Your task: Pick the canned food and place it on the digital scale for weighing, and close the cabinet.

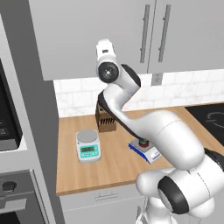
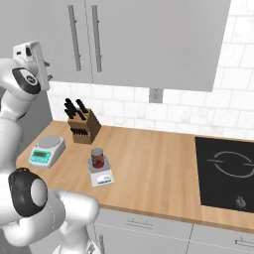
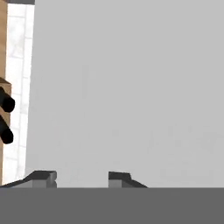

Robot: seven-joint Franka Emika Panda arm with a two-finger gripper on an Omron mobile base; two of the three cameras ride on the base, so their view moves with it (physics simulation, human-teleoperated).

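- The canned food (image 2: 97,158) stands on the digital scale (image 2: 100,174).
- The gripper (image 3: 82,177) faces the cabinet (image 2: 149,39) door — 2 fingertips (image 3: 43,177) apart, holding nothing.

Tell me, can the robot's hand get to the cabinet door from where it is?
Probably yes. The gripper is raised up facing the flat grey cabinet door, fingertips apart, with nothing between them. The canned food already sits on the digital scale.

Red canned food (image 2: 97,158) upright on digital scale (image 2: 100,175); cabinet (image 2: 149,39) shut.
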